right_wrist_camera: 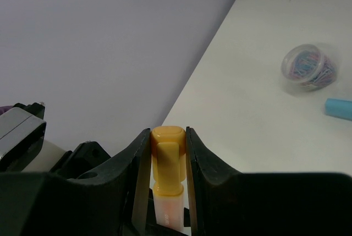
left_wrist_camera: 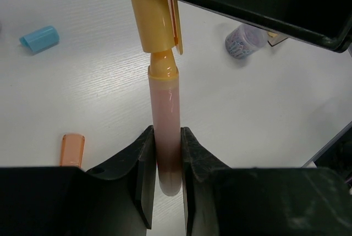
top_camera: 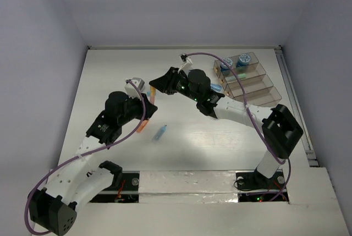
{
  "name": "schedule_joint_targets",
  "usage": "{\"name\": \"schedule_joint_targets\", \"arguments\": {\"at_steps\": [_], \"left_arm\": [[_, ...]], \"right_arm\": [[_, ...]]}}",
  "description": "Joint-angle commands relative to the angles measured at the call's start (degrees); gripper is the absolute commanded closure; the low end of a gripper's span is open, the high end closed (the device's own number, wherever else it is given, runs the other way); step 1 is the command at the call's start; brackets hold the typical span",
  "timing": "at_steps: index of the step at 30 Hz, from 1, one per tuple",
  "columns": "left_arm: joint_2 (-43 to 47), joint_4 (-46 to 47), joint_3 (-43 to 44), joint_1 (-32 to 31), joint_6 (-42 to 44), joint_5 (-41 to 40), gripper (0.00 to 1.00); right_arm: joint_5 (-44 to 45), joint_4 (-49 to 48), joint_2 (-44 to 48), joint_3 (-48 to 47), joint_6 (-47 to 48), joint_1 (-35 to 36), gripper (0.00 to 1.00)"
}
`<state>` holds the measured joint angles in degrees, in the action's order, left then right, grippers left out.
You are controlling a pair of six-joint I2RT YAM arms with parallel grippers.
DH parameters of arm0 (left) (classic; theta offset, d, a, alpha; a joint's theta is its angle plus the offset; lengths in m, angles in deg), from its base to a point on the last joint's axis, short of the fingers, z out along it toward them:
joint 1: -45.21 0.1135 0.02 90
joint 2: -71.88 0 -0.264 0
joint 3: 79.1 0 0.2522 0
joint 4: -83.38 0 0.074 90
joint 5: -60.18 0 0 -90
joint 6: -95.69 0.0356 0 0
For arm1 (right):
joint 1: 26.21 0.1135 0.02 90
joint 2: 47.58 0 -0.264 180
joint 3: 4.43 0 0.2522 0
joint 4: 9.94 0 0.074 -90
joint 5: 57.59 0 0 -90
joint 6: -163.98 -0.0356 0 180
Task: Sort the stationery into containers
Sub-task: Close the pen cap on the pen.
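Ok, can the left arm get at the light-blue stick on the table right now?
Probably not yet: the left gripper is shut on the orange pen, the right gripper on its cap. The light-blue stick itself lies uncovered beside that arm.

Orange stick [left_wrist_camera: 164,115] gripped at both ends above tabletop [top_camera: 110,82]; light-blue stick [top_camera: 159,132] lies flat; blue rolls [top_camera: 242,60] sit in farthest bin [top_camera: 254,59]

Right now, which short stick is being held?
The yellow-capped orange stick, gripped by the left tool and right tool; the light-blue stick and small orange one lie loose on the table.
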<state>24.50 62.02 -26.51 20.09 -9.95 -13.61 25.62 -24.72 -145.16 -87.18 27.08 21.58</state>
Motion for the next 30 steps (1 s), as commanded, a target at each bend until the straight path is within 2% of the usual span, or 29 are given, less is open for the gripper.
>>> {"name": "schedule_joint_targets", "arguments": {"at_steps": [1, 15, 30], "left_arm": [[1.67, 2.15, 2.66, 0.08, 0.35, -0.47, 1.0], [2.55, 2.32, 2.57, 0.08, 0.17, -1.7, 1.0], [3.17, 2.41, 2.57, 0.6, 0.26, -2.23, 1.0]], "right_arm": [[-0.24, -2.14, 0.64, -1.85, 0.75, 0.99, 0.96], [-0.16, -4.51, 2.13, 1.66, -1.18, 2.04, 0.96], [-6.75, -8.02, 2.57, 4.65, -6.45, 2.04, 0.95]]}}
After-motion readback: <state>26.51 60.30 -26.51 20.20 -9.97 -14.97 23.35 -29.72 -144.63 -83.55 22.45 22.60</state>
